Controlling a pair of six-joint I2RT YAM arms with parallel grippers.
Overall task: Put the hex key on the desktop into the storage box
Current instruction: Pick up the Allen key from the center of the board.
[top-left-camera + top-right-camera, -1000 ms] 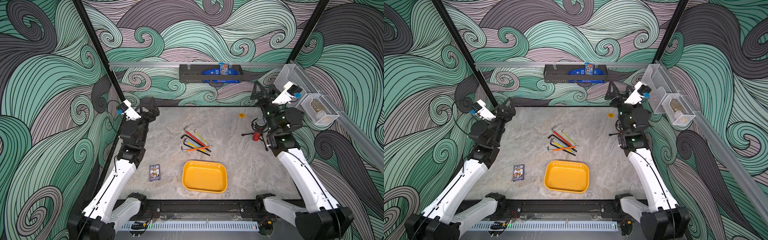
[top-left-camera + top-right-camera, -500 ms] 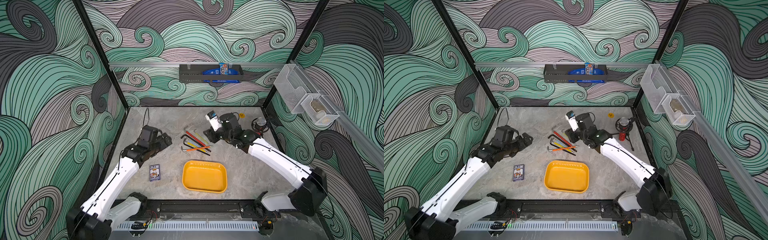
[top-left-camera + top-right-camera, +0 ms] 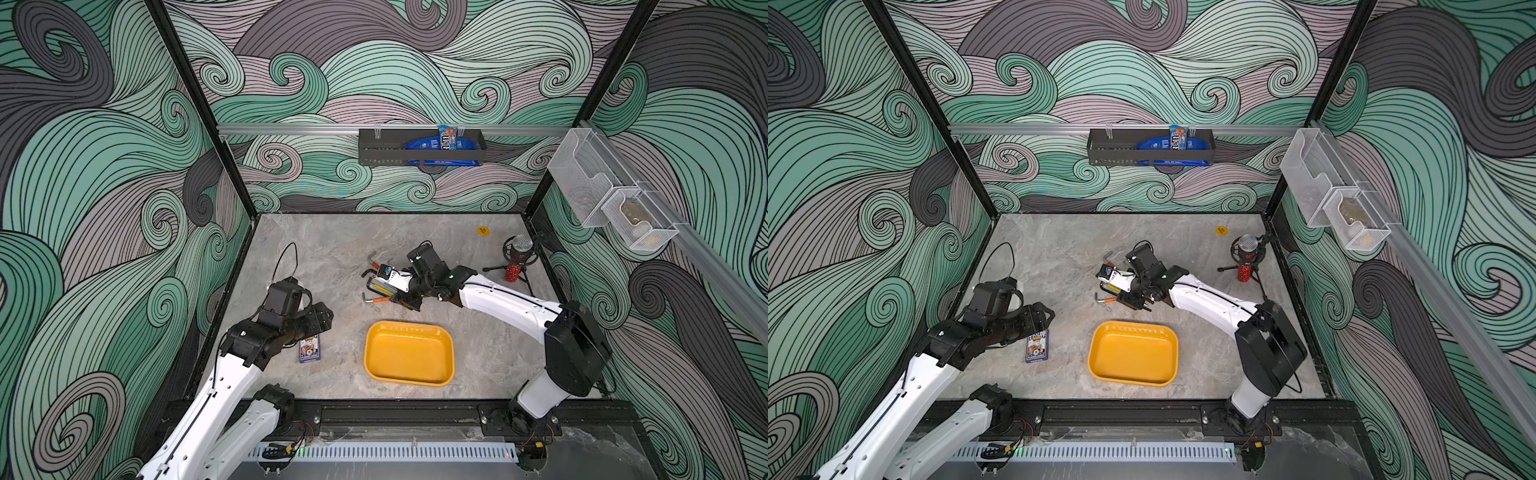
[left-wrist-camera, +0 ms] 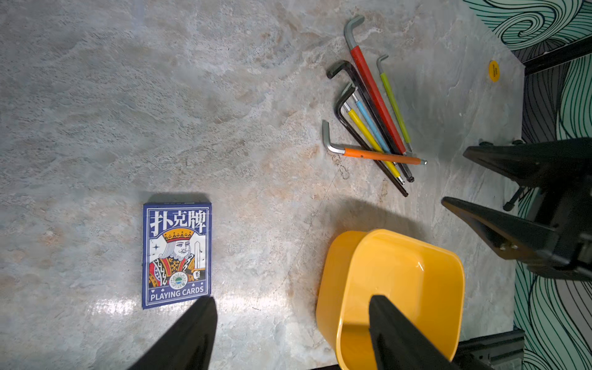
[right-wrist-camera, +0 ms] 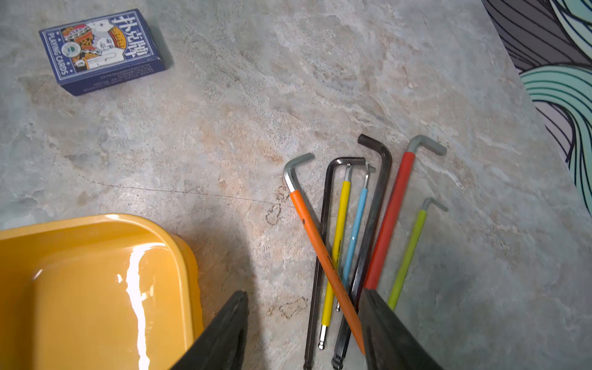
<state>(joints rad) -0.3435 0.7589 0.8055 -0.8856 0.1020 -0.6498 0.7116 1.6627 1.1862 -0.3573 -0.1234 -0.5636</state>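
In both top views, a bunch of colour-sleeved hex keys (image 3: 376,286) (image 3: 1106,297) lies near the middle of the desktop (image 3: 332,249), behind the yellow storage box (image 3: 409,353) at the front edge. The right gripper (image 3: 405,299) hangs over the keys' long ends.

Left wrist view: the left gripper (image 4: 291,301) gapes wide and holds nothing, between a card pack (image 4: 176,253) and the box (image 4: 400,266).

Right wrist view: the right gripper (image 5: 302,293) stands parted, gripping nothing, with key ends (image 5: 320,243) lying between its fingers.
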